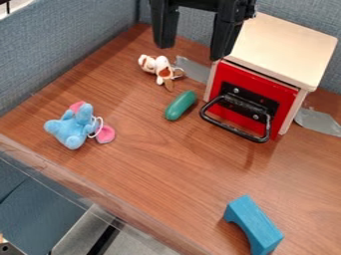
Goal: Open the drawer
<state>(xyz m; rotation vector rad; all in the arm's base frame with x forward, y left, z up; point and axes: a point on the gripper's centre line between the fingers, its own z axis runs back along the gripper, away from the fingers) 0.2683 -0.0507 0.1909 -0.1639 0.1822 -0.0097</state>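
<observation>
Nearest the camera, a blue arch block (pixel 257 222) is set on the bench (pixel 163 172). Below and to the right of the gripper (pixel 192 51) in the view, the drawer (pixel 259 84) is seen, apart from it, in a small pale-topped wooden cabinet (pixel 289 47). It is fronted in bright red and fitted with a black plate and a looped black handle (pixel 233 130); it is seated shut. The gripper's fingers are spread wide, with nothing held or touched.

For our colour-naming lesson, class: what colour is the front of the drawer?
The drawer front is red, with a black handle; see the camera view.
</observation>
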